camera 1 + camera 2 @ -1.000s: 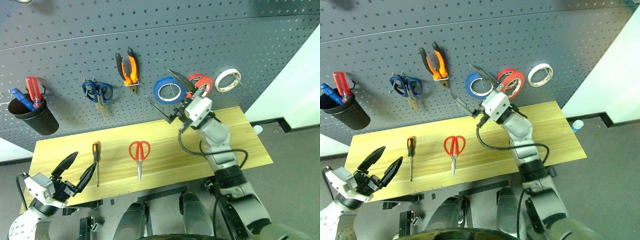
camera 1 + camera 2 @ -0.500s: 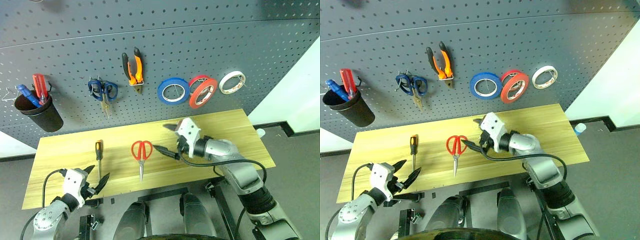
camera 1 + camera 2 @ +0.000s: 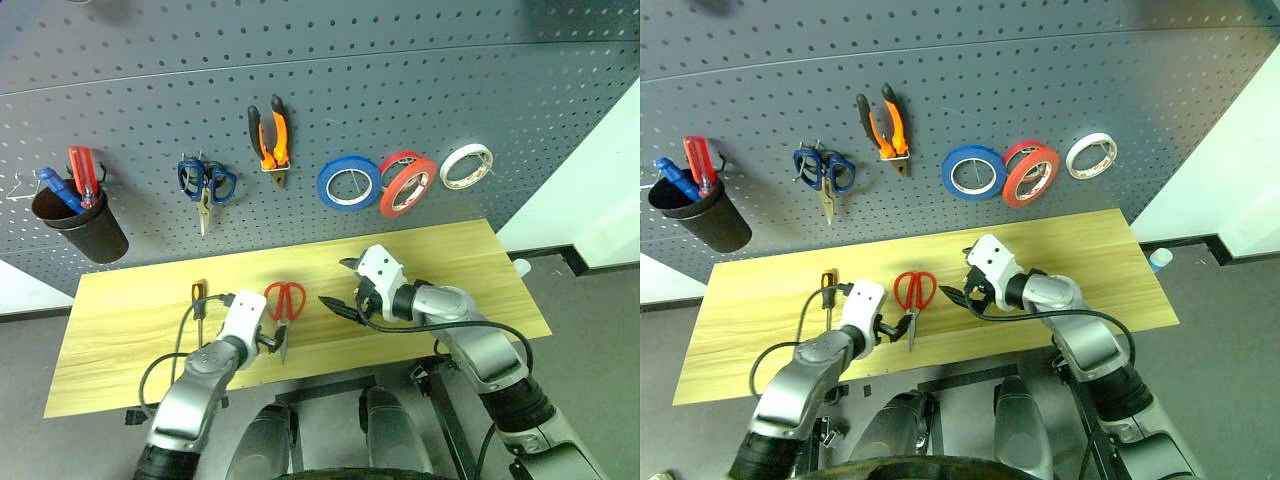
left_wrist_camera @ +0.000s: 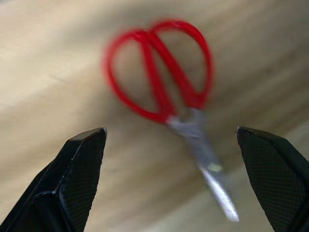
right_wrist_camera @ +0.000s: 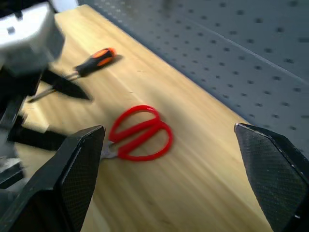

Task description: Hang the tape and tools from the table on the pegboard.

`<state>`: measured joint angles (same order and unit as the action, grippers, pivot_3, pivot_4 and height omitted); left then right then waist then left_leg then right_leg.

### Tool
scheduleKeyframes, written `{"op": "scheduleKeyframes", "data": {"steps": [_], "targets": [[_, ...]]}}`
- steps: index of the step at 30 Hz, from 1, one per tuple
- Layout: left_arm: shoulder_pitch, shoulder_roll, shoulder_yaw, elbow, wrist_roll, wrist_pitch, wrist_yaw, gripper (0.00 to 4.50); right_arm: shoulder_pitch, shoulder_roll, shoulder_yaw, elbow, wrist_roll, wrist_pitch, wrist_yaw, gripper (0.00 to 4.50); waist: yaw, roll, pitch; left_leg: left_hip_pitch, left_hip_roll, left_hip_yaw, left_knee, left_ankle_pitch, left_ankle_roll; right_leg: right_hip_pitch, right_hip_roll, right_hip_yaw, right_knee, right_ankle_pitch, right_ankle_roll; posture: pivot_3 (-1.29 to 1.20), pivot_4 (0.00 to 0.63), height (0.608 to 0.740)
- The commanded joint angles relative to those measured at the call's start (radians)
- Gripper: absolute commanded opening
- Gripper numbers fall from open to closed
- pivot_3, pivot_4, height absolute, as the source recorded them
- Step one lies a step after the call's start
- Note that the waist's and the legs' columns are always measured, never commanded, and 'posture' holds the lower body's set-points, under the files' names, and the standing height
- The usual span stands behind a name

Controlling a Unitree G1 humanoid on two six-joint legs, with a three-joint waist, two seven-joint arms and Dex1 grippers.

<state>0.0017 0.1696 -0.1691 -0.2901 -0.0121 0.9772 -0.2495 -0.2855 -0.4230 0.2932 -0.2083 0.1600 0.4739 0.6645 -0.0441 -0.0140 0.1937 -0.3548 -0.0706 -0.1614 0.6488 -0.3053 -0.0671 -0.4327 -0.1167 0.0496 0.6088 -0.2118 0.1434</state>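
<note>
Dark grey perforated pegboard (image 3: 420, 90) backs my light wooden worktop (image 3: 120, 330). Both jaws are released — left gripper (image 3: 268, 343) straddles the red-handled steel scissors (image 3: 282, 305), right gripper (image 3: 342, 290) waits at three o'clock, ready to assist.

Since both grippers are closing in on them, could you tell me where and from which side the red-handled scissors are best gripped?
Probably at the neck, where the red loops meet the blades. The red-handled scissors lie flat on the table, closed, loops toward the pegboard, blades toward the near edge. The open left gripper already frames that narrow part, so come from above, one finger on each side.
</note>
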Motion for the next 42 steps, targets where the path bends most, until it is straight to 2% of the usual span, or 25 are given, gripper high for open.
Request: {"op": "scheduleKeyframes", "data": {"steps": [1, 4, 14, 18, 21, 23, 29, 37, 40, 42], "targets": [[-0.035, -0.051, -0.014, -0.026, -0.004, 0.181, 0.049, 4.47, -0.023, -0.005, -0.016, -0.022, 0.004, -0.036, 0.028, 4.50, 0.001, 0.000, 0.000, 0.000, 0.000, 0.000, 0.000, 0.000, 0.000, 0.000, 0.000, 0.000, 0.000, 0.000, 0.000, -0.02, 0.157, 0.738], [-0.065, -0.081, -0.018, 0.010, 0.010, 0.243, 0.087, 4.47, -0.026, -0.014, -0.019, -0.025, 0.009, -0.054, 0.057, 4.50, 0.005, 0.000, 0.000, -0.001, 0.000, 0.000, 0.000, 0.000, 0.000, 0.000, 0.000, 0.000, 0.000, 0.000, 0.000, -0.02, 0.157, 0.738], [-0.167, -0.106, -0.023, 0.172, 0.021, 0.195, 0.144, 4.47, 0.042, -0.101, -0.042, 0.003, 0.005, -0.113, 0.140, 4.50, 0.010, 0.000, 0.000, -0.001, 0.000, 0.000, 0.000, 0.000, 0.000, 0.000, 0.000, 0.000, 0.000, 0.000, 0.000, -0.04, 0.152, 0.738], [-0.200, -0.131, 0.001, 0.221, 0.006, 0.190, 0.148, 4.47, 0.093, -0.217, -0.029, 0.025, -0.002, -0.114, 0.248, 4.50, 0.012, 0.000, 0.000, -0.001, -0.001, 0.000, 0.001, 0.000, 0.000, 0.000, -0.001, 0.000, -0.001, 0.000, 0.000, -0.06, 0.153, 0.738], [-0.220, -0.139, 0.008, 0.249, 0.000, 0.182, 0.145, 4.47, 0.146, -0.341, 0.004, 0.064, -0.057, -0.220, 0.351, 4.50, 0.018, -0.001, 0.000, -0.001, -0.001, 0.000, 0.001, 0.000, 0.000, 0.001, -0.001, 0.000, -0.001, 0.000, 0.000, -0.07, 0.153, 0.738], [-0.228, -0.142, 0.008, 0.262, -0.003, 0.178, 0.146, 4.47, 0.170, -0.379, -0.007, 0.092, -0.042, -0.261, 0.400, 4.50, 0.019, -0.001, 0.000, -0.001, -0.001, 0.001, 0.001, 0.000, 0.000, 0.001, -0.001, 0.000, -0.002, 0.000, 0.001, -0.07, 0.153, 0.738], [-0.240, -0.149, 0.009, 0.286, -0.004, 0.174, 0.152, 4.47, 0.229, -0.420, -0.110, 0.215, 0.033, -0.445, 0.519, 4.50, 0.023, -0.001, 0.000, 0.001, -0.001, 0.002, 0.003, 0.000, 0.000, 0.005, -0.001, 0.000, -0.004, 0.001, 0.002, -0.07, 0.154, 0.738], [-0.237, -0.158, 0.017, 0.289, -0.011, 0.174, 0.152, 4.47, 0.218, -0.387, -0.172, 0.288, 0.044, -0.553, 0.528, 4.50, 0.025, -0.001, 0.000, 0.000, -0.001, 0.002, 0.003, 0.000, 0.000, 0.006, -0.001, 0.000, -0.008, 0.003, 0.004, -0.08, 0.155, 0.738], [-0.238, -0.161, 0.019, 0.288, -0.013, 0.166, 0.151, 3.91, 0.214, -0.374, -0.171, 0.282, 0.043, -0.559, 0.529, 4.50, 0.025, -0.001, 0.000, 0.000, -0.001, 0.002, 0.003, 0.000, 0.000, 0.006, -0.001, 0.000, -0.008, 0.003, 0.004, -0.08, 0.154, 0.738], [-0.239, -0.160, 0.019, 0.288, -0.013, 0.163, 0.152, 3.21, 0.214, -0.369, -0.173, 0.279, 0.044, -0.563, 0.531, 4.50, 0.026, -0.001, 0.000, 0.000, -0.001, 0.002, 0.003, 0.000, 0.000, 0.006, -0.001, 0.000, -0.008, 0.003, 0.004, -0.08, 0.154, 0.738]]}}
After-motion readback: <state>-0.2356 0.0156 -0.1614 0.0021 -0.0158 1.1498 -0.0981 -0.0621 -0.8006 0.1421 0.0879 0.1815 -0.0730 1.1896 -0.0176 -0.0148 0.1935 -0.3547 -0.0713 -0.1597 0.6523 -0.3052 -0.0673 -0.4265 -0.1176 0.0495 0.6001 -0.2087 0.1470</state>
